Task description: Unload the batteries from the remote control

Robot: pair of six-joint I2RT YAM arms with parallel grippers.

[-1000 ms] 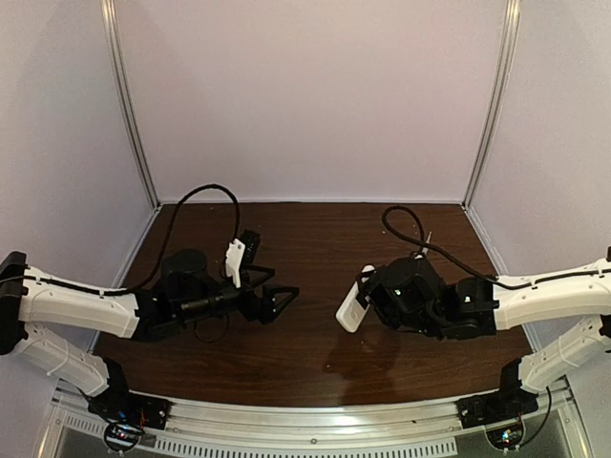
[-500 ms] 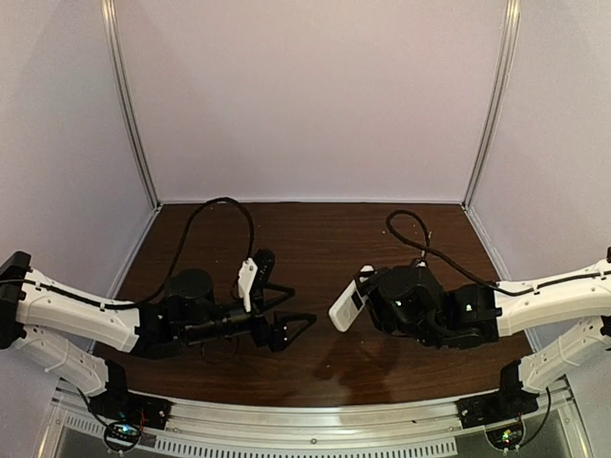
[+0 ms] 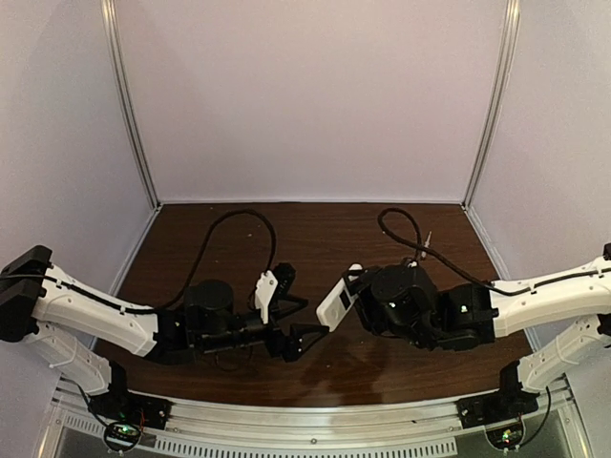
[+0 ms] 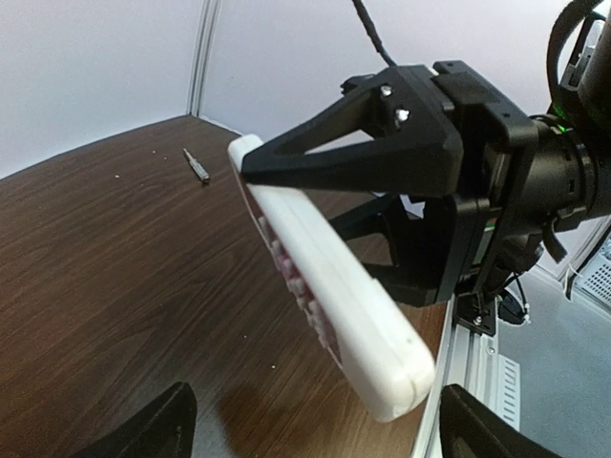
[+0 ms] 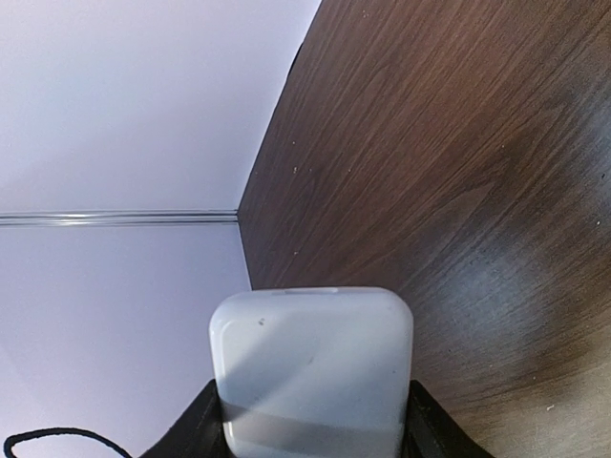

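The remote control (image 3: 336, 299) is a white bar held tilted above the table by my right gripper (image 3: 361, 284), which is shut on its upper part. In the right wrist view its blank white end (image 5: 310, 367) fills the gap between my fingers (image 5: 181, 434). In the left wrist view the remote (image 4: 325, 296) slants down towards me, with small pinkish buttons on its lower face. My left gripper (image 4: 325, 431) is open, and the remote's free end hangs just ahead between the two fingertips (image 4: 167, 420) without touching. In the top view the left gripper (image 3: 311, 318) sits just left of the remote. No batteries show.
A thin grey stick with a dark tip (image 4: 196, 165) lies on the brown table near the back right corner, also faint in the top view (image 3: 428, 239). The right arm's cable (image 3: 401, 229) loops over the table. The metal front rail (image 3: 315, 420) runs below both grippers.
My left arm has moved right until its open fingers reach the remote's lower end. My right gripper has carried the remote a little left towards it.
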